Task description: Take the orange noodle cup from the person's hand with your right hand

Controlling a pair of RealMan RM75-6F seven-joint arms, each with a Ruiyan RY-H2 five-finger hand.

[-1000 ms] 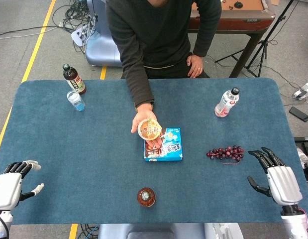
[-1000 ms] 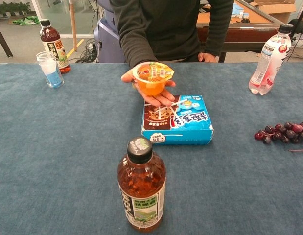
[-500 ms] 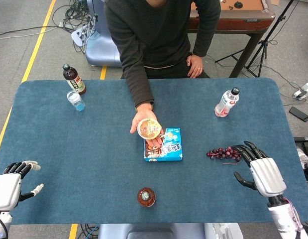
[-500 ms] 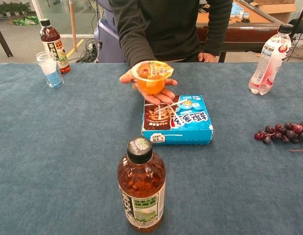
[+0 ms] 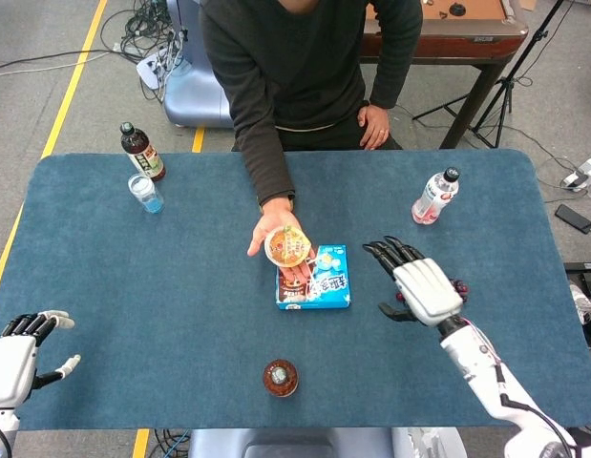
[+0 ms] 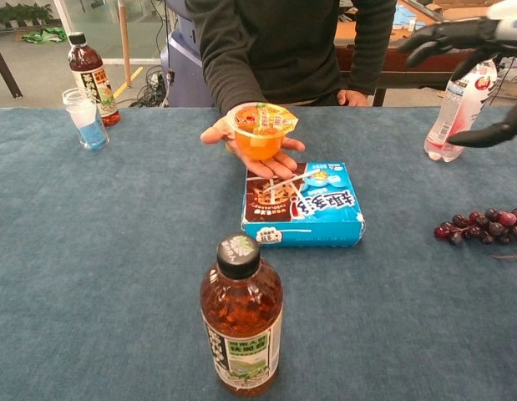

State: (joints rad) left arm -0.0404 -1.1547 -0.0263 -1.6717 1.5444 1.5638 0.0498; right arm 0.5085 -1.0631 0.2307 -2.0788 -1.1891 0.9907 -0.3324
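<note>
Orange noodle cup (image 5: 287, 245) rested on person's palm (image 5: 266, 232), right hand (image 5: 421, 283) spread empty, hiding grapes (image 6: 484, 224), left hand (image 5: 16, 354) spread empty, head view only.

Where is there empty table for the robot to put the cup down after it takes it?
Bare blue cloth lies on the table between the small clear cup and the left hand, and also between the near tea bottle and the right hand. It is crowded around the blue box, the orange noodle cup and the grapes.
</note>
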